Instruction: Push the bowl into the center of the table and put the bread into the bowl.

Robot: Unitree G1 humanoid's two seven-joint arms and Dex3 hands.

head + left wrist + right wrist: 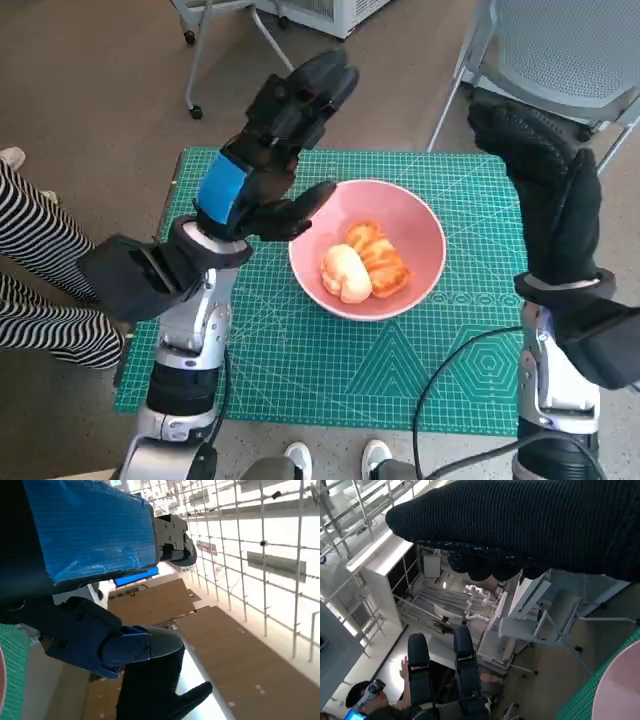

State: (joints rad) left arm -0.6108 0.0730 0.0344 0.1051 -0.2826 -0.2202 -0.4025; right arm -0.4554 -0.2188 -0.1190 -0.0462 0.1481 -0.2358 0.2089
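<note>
the pink bowl (367, 248) sits near the middle of the green cutting mat (300, 370), a little toward one o'clock, with the bread (364, 261) already lying inside it. the left hand (275, 150) is raised at the bowl's ten o'clock, fingers apart and holding nothing, thumb high over the rim; the right hand (548, 190) is lifted at three o'clock, empty, though i cannot tell how its fingers are set. the likely slip is the left thumb clipping the rim if the arm dips as it moves off, nudging the bowl off centre.
</note>
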